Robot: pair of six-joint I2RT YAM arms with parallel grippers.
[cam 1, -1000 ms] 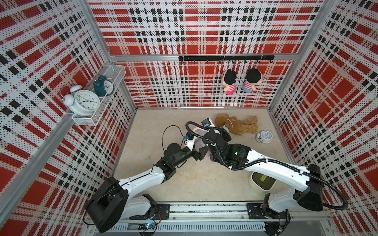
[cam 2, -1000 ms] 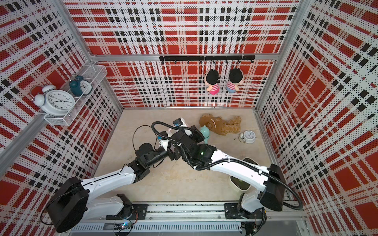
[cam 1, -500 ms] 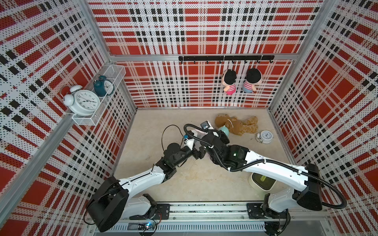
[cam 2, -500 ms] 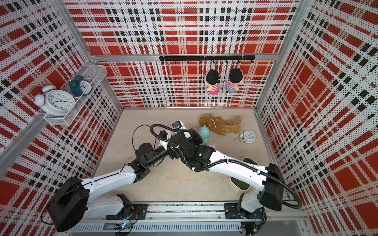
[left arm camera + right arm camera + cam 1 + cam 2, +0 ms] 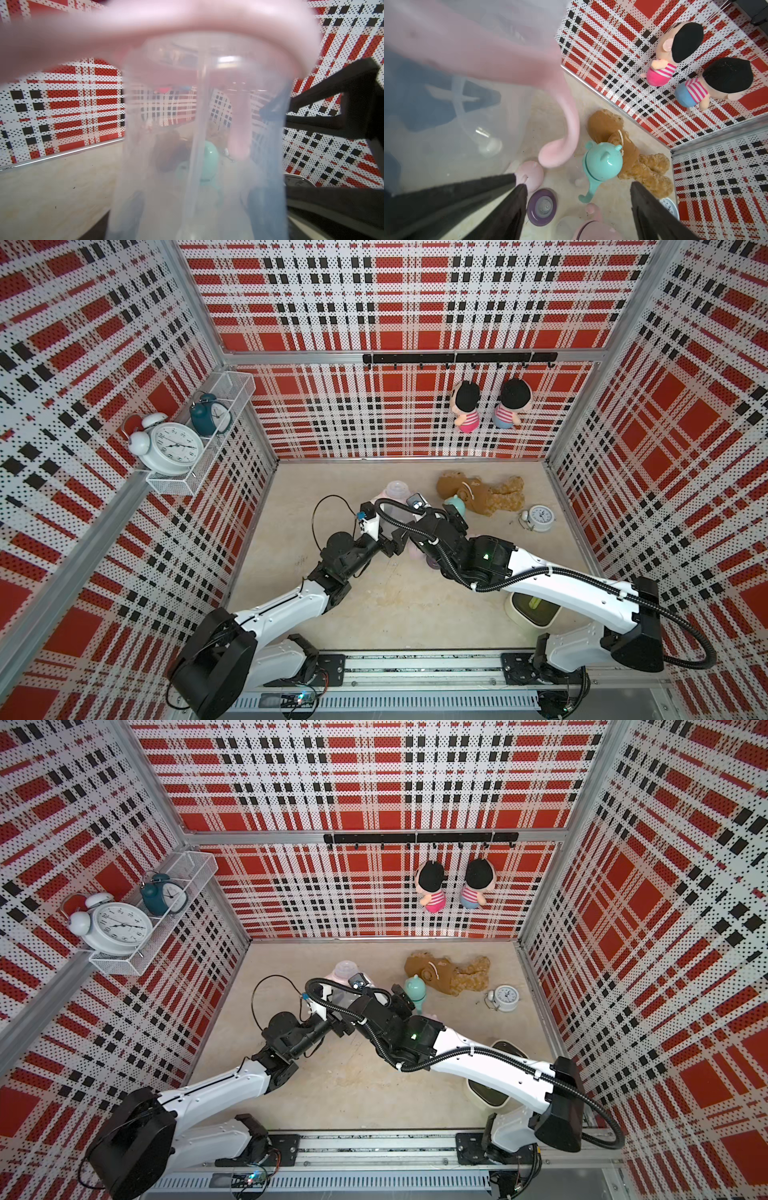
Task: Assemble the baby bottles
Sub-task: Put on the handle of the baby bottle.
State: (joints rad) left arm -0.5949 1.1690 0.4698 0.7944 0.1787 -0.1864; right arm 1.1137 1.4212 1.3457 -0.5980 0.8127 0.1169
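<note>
My left gripper (image 5: 197, 209) is shut on a clear baby bottle (image 5: 197, 124) with a pink handle ring (image 5: 145, 25) round its neck. In both top views the right wrist partly hides this bottle, just past the left gripper (image 5: 397, 546). My right gripper (image 5: 577, 187) stands open beside the bottle with nothing between its fingers. On the floor beyond it lie a purple teat collar (image 5: 542, 206), a pink cap (image 5: 529, 174) and a pink-capped bottle (image 5: 593, 230). A mint-capped bottle (image 5: 602, 160) stands by the teddy, also seen in a top view as the mint bottle (image 5: 415, 990).
A brown teddy (image 5: 482, 495) lies at the back right, and a small white alarm clock (image 5: 540, 517) stands beside it. A cream bin (image 5: 532, 612) sits under the right forearm. A wire shelf with clocks (image 5: 178, 443) and two hanging dolls (image 5: 467, 406) are on the walls.
The right gripper was shut and now stands open. Its wrist has shifted slightly toward the front. The left arm has moved the bottle to the left.
</note>
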